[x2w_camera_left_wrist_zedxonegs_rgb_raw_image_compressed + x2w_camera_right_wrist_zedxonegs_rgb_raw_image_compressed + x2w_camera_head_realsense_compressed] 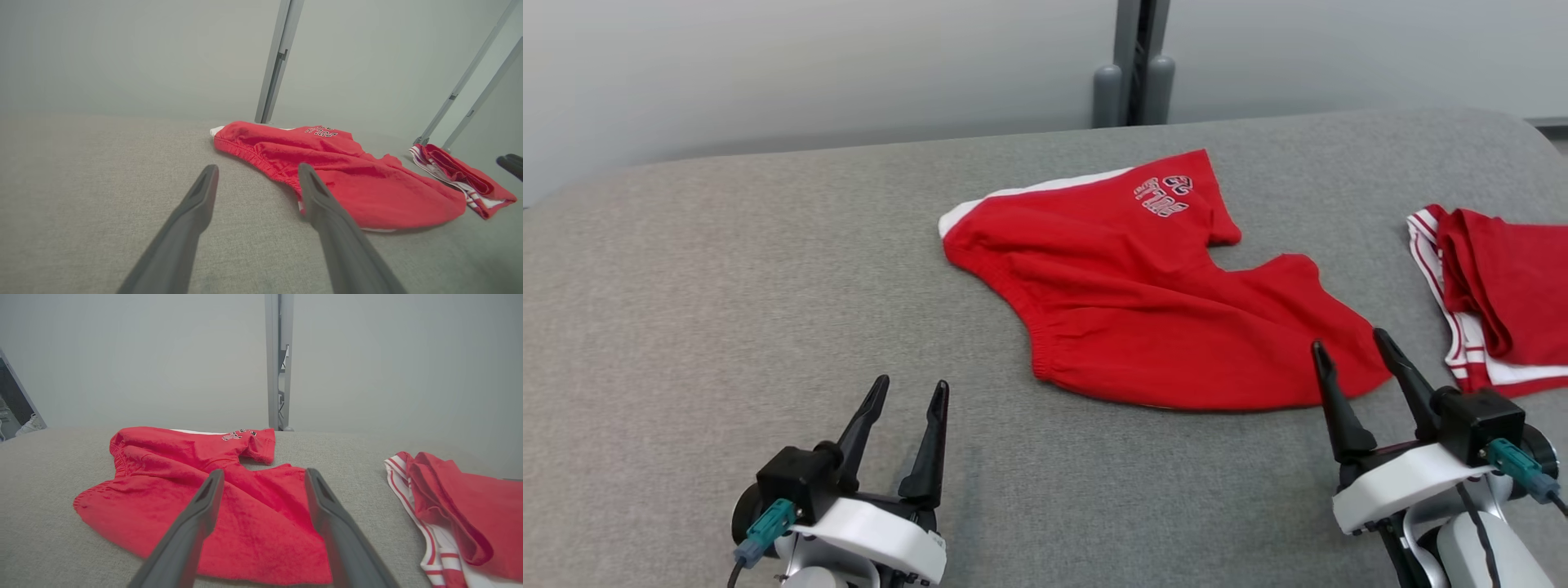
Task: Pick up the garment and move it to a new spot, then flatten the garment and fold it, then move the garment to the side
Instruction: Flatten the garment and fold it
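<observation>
While both arms sit low, left gripper (913, 384) at lower left and right gripper (1346, 343) at lower right gape empty, pointing up-frame; red garment (1143, 310) lies centre frame, its corner just beyond right gripper.

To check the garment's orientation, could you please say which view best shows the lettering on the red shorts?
The head view: it looks down on the lettering, unobstructed. Both wrist views catch it at a shallow angle, squashed and unreadable.
</observation>
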